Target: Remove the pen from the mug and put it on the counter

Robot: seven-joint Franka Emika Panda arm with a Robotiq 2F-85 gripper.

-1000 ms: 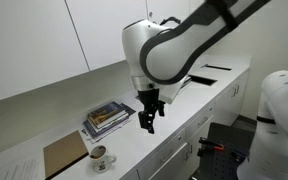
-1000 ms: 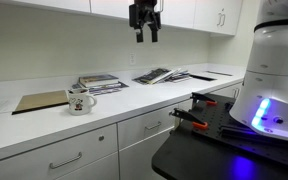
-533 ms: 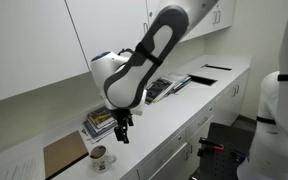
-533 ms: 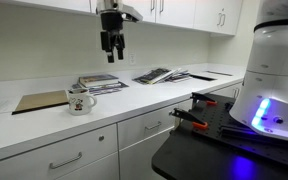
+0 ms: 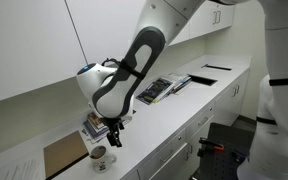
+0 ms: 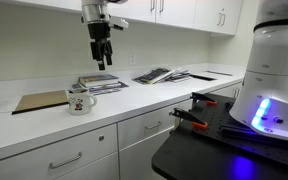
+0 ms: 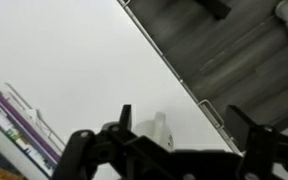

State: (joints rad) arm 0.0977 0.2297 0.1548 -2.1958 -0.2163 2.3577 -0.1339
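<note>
The small white mug (image 5: 100, 157) stands on the white counter (image 5: 159, 125) beside a brown board. In an exterior view a short dark pen (image 6: 75, 91) sticks up from the mug (image 6: 80, 101); it is too small to make out in detail. My gripper (image 5: 114, 141) hangs open and empty above the counter, a little up and to the right of the mug. It shows in both exterior views (image 6: 101, 57), high over the books. In the wrist view the gripper (image 7: 189, 135) is open over bare counter (image 7: 74, 60); the mug shows just beyond the jaws.
A flat brown board (image 6: 42, 101) lies next to the mug. A stack of books (image 6: 102, 84) sits behind it, under my arm. Open magazines (image 6: 162, 75) lie further along the counter. The counter's front edge and the floor (image 7: 234, 50) show in the wrist view.
My arm has swung along the counter from over the magazines to over the books, close to the mug. The gripper stayed open. Mug and pen have not moved.
</note>
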